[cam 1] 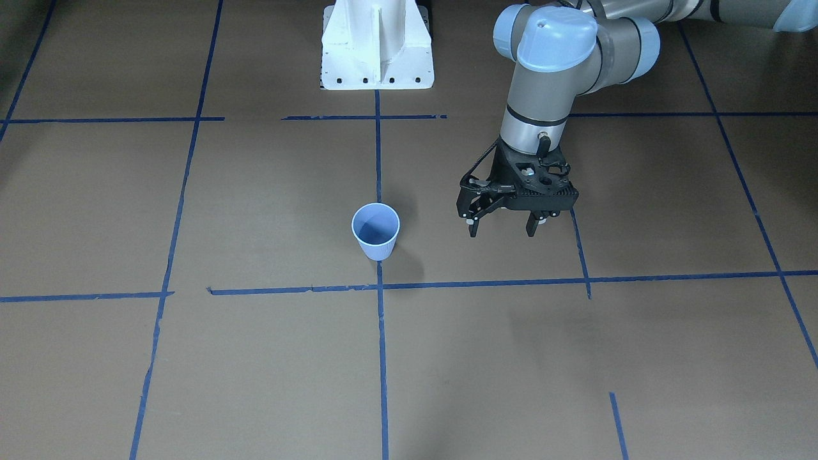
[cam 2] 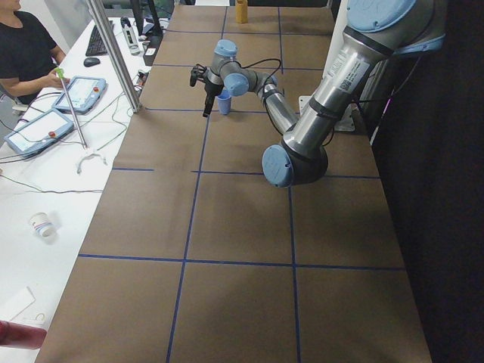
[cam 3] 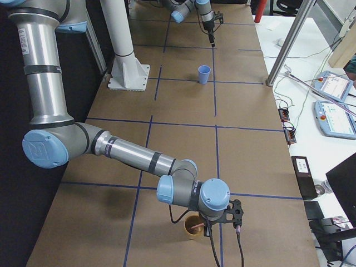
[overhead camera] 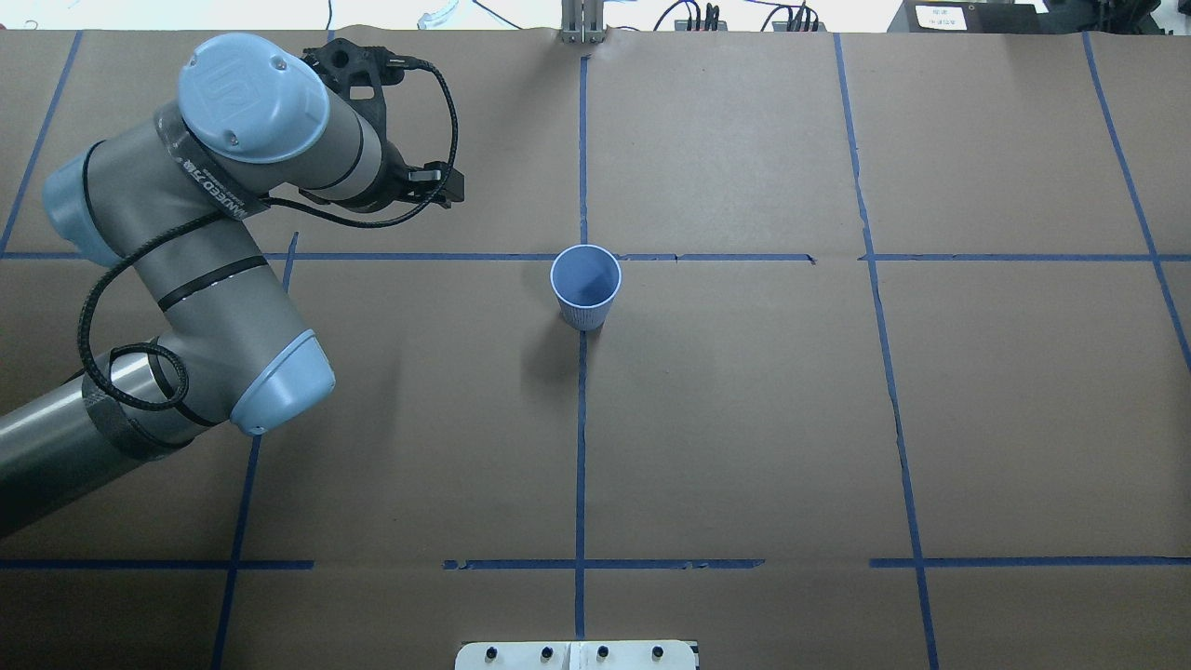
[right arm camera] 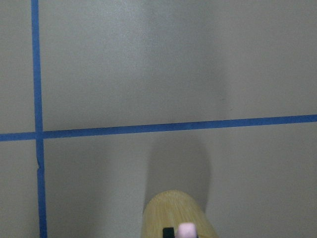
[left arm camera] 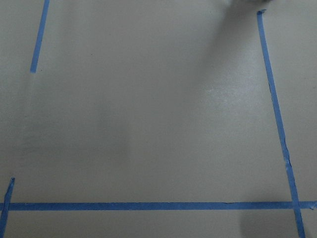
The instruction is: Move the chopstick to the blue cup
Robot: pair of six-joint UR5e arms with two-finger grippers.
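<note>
Chopstick [right arm camera: 187,231]: stood in tan cup [right arm camera: 173,214], well apart from blue cup [cam 1: 376,231], under right gripper [cam 3: 204,227].
Right gripper: nearly shut.
Left gripper [cam 1: 501,227]: spread, empty.

chopstick [right arm camera: 187,230]: only pink tip shows, cut by frame edge, below right gripper [cam 3: 204,222]
right gripper jaws: nearly shut
tan cup [right arm camera: 171,210] under gripper: near side cut off
</note>
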